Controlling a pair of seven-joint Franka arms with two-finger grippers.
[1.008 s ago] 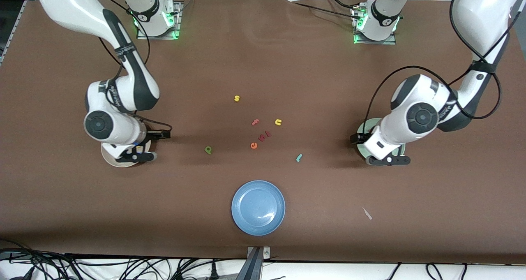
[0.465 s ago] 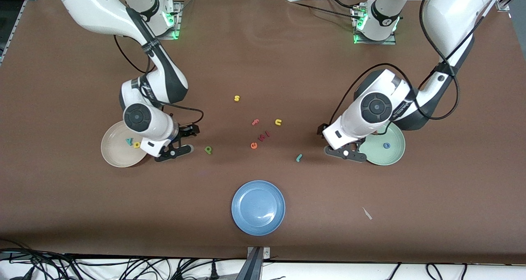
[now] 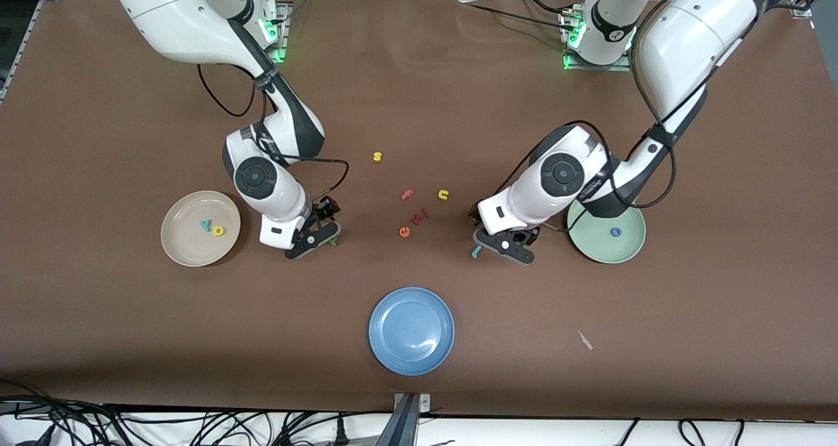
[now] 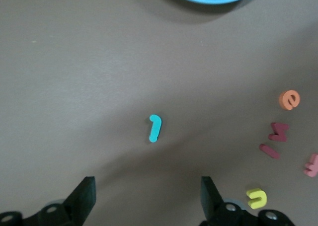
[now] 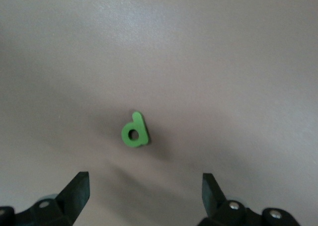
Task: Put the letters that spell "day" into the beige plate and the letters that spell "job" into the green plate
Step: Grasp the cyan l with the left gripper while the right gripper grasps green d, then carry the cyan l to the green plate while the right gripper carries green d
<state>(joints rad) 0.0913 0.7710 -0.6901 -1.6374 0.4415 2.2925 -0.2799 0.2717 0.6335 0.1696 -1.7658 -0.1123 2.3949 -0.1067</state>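
Both arms were glossy white w/ black joint bands, round dark hubs, loose black cables; bases had green lights, red buttons; black pincer fingers.

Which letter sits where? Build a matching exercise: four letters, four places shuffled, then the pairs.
1. teal "y"
2. blue "o"
3. green "d"
4. teal "j"

A. on the table, under the open left gripper
B. in the beige plate
C. on the table, under the open right gripper
D. in the green plate

Pairs: 1-B; 2-D; 3-C; 4-A
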